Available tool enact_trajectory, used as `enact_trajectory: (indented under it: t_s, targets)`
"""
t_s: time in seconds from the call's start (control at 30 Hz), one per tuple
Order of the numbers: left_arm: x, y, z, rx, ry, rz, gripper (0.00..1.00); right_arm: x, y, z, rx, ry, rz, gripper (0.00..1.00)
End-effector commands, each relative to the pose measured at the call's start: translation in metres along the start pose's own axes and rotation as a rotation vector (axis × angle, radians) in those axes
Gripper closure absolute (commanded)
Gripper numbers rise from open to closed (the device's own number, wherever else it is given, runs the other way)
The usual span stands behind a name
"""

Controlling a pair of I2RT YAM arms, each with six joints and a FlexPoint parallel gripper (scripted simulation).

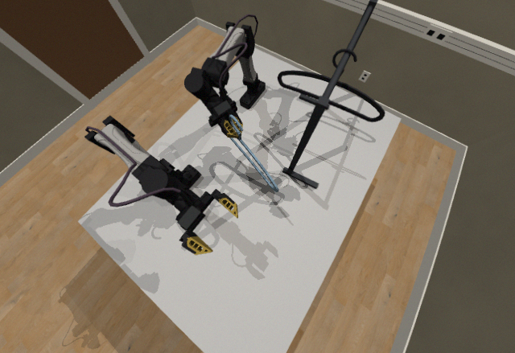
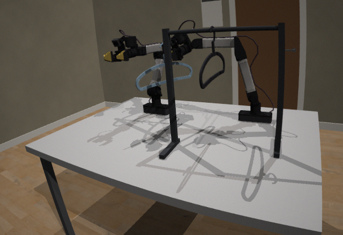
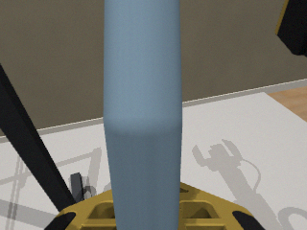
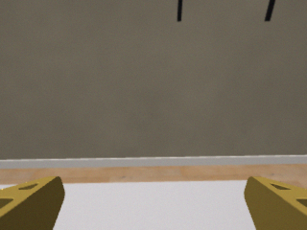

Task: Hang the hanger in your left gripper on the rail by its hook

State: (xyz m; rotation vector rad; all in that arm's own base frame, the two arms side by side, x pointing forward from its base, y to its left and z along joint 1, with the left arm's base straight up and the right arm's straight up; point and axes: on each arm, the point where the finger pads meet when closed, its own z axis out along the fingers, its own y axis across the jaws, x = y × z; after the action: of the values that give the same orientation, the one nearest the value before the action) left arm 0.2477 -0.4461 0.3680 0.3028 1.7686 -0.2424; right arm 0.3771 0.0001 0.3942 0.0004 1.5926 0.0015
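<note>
Clamped nearly closed on 1 light-blue curved hanger (image 1: 254, 165) (image 2: 177, 66) (image 3: 144, 72), the left yellow-fingered black gripper (image 1: 233, 127) (image 3: 149, 211) holds it beside the black metal rack (image 1: 308, 137) (image 2: 169, 88), and should lift its hook over the rack's rail, avoiding the posts.

Olive walls (image 1: 424, 0) (image 2: 155, 2) (image 3: 58, 57) (image 4: 144, 86) — brown door (image 1: 62, 21) (image 2: 267, 8) — pale wood floor (image 1: 374, 266) (image 2: 16, 182) (image 3: 293, 101) (image 4: 144, 173).

Two hangers (image 1: 356, 111) (image 2: 202, 69), two arms (image 1: 232, 47) (image 2: 217, 42)
</note>
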Motion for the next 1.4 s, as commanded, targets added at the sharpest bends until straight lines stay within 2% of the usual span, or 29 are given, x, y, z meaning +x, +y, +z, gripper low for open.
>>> enact_trajectory:
  t_s: [0.0, 0.73, 0.87, 0.93, 1.03, 1.1, 1.2, 1.3, 1.37]
  targets:
    - [-0.008, 0.002, -0.003, 0.002, -0.012, -0.019, 1.0, -0.008, 0.0, -0.002, 0.001, -0.022, -0.001, 0.0]
    - [-0.008, 0.002, -0.003, 0.002, -0.012, -0.019, 1.0, -0.008, 0.0, -0.002, 0.001, -0.022, -0.001, 0.0]
    - [0.0, 0.016, -0.013, -0.03, 0.018, -0.024, 1.0, -0.009, 0.009, -0.007, -0.027, 0.004, -0.002, 0.0]
    - [0.007, 0.028, -0.024, -0.057, 0.046, -0.032, 1.0, -0.006, 0.024, -0.013, -0.071, 0.036, -0.005, 0.0]
    - [0.013, 0.06, -0.061, -0.097, 0.082, -0.057, 1.0, -0.012, 0.069, -0.038, -0.211, 0.078, -0.016, 0.0]
    - [0.013, 0.06, -0.061, -0.097, 0.082, -0.057, 1.0, -0.012, 0.069, -0.038, -0.211, 0.078, -0.016, 0.0]
    - [0.015, 0.094, -0.096, -0.116, 0.093, -0.082, 1.0, -0.025, 0.113, -0.075, -0.363, 0.099, -0.028, 0.0]
    - [0.011, 0.122, -0.125, -0.113, 0.087, -0.122, 1.0, -0.035, 0.14, -0.108, -0.488, 0.099, -0.036, 0.0]
    - [0.011, 0.139, -0.133, -0.135, 0.077, -0.141, 1.0, -0.042, 0.155, -0.132, -0.573, 0.098, -0.041, 0.0]
